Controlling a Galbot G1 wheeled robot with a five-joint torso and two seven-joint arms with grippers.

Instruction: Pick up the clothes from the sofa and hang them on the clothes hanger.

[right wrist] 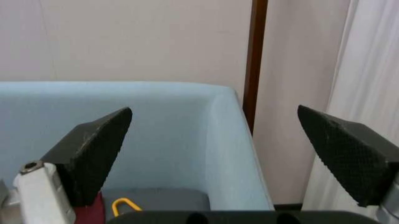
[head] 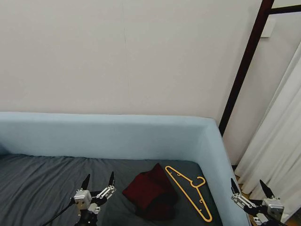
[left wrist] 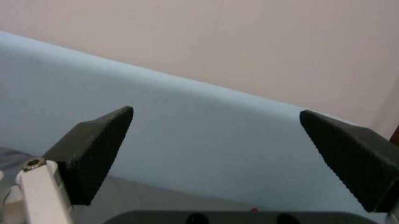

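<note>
Both jaws spread wide, left gripper [head: 99, 181] and right gripper [head: 247, 186] hang at the frame's bottom; red clothes [head: 149, 193] lie between them on the sofa [head: 117, 136], beside a yellow hanger [head: 186, 195].

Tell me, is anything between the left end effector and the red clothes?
Nothing visible: only bare seat lies between the open left end effector and the clothes. The hanger lies past them; the right end effector hangs beyond the armrest.

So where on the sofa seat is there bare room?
Bare: the grey seat from the left gripper leftward, back to the blue backrest. Crowded: right end, red garment beside yellow hanger by the armrest; right gripper beyond it.
</note>
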